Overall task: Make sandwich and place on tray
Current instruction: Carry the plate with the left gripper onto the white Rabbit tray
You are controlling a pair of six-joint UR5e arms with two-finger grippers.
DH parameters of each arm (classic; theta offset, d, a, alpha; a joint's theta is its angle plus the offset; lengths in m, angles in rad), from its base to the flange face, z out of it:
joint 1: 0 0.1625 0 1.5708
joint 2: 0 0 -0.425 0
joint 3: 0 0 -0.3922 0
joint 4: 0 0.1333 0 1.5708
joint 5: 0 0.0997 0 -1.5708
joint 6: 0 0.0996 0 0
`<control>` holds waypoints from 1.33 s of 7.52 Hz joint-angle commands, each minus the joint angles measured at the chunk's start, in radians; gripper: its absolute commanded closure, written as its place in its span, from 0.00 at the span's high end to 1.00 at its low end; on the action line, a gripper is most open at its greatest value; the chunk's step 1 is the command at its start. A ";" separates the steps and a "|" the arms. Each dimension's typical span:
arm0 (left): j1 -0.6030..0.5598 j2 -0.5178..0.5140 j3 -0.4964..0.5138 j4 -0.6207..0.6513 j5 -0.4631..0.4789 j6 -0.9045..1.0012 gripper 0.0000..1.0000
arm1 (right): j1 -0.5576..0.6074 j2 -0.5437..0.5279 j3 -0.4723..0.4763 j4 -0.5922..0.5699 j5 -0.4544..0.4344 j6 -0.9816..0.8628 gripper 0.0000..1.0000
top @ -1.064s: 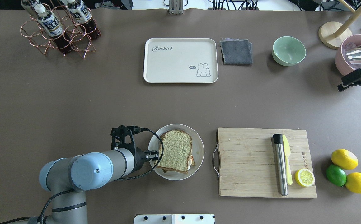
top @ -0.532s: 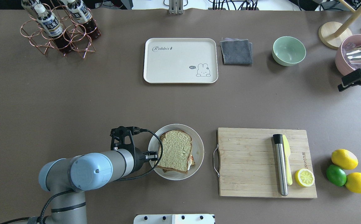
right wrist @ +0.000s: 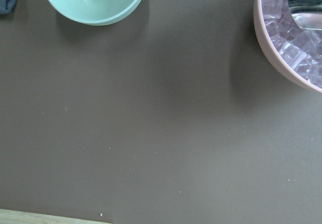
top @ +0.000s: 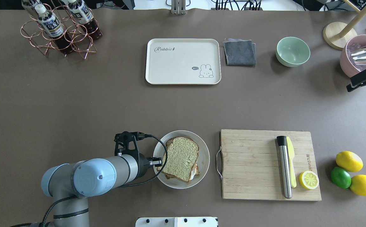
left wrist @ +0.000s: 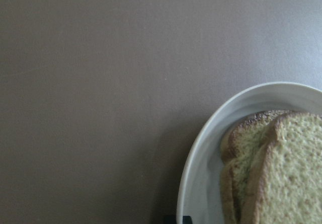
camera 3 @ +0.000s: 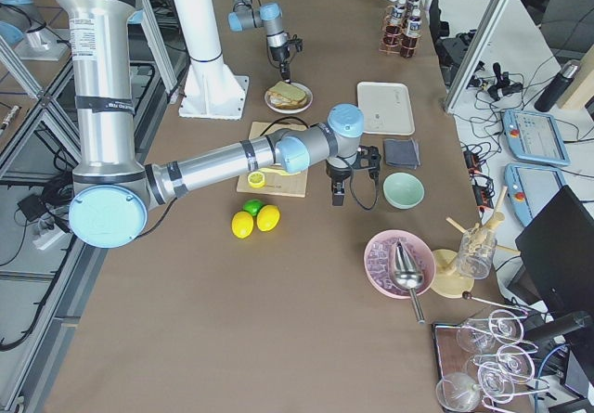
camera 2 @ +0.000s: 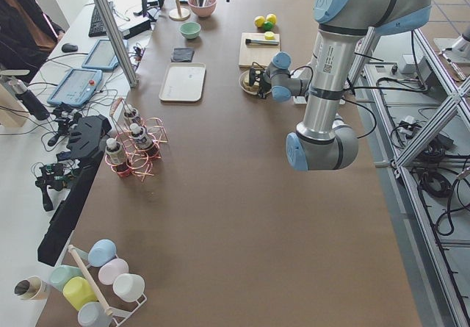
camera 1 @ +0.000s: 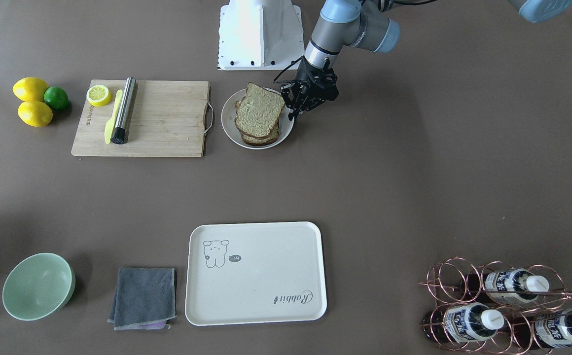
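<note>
From overhead, the plate (top: 204,148) has slid a little toward 4 o'clock since half a second ago, closer to the cutting board (top: 252,164). The sandwich (top: 181,157) on it has turned slightly clockwise. The left gripper (top: 158,162) has moved along with the plate and sits at its 9 o'clock rim. Its fingers are clamped on the rim. The sandwich lies flat on the plate: a pale, brown-crusted top slice, with white and orange egg peeking out at its 5 o'clock corner. The tray (top: 176,63) lies well apart at 12 o'clock from the plate. The right gripper (top: 364,82) has drifted slightly toward the 3 o'clock edge, which cuts it off, so I cannot tell how its fingers stand.

The front-facing view shows the stacked crusts from the side, one slice offset over the other. Here the left gripper points down at the plate's 3 o'clock rim.

In the left side view the near arm blocks much of the plate.

The right side view shows the right gripper hanging over bare table beside a green bowl (camera 3: 404,190).

The left wrist view shows the white rim, dark fingertips on both sides of it at the bottom edge, and two crusted slice corners at 4 o'clock.

The right wrist view has the green bowl at 11 o'clock and a pink bowl (right wrist: 282,58) of ice at 2 o'clock.
</note>
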 commanded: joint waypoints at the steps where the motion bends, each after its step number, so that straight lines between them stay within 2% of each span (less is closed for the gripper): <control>1: -0.025 -0.009 -0.012 0.002 -0.009 -0.002 0.00 | 0.073 0.016 -0.002 -0.143 -0.012 -0.193 1.00; 4: -0.116 -0.023 -0.018 0.001 -0.151 -0.031 0.00 | 0.205 0.025 -0.019 -0.329 -0.076 -0.508 1.00; 6: -0.184 -0.046 -0.017 0.002 -0.234 -0.060 0.00 | 0.313 0.022 -0.095 -0.368 -0.081 -0.700 1.00; 8: -0.232 -0.086 0.003 0.005 -0.239 -0.142 0.00 | 0.414 0.025 -0.205 -0.368 -0.090 -0.855 1.00; 10: -0.288 -0.181 0.092 0.005 -0.239 -0.274 0.00 | 0.465 0.013 -0.246 -0.368 -0.090 -0.897 1.00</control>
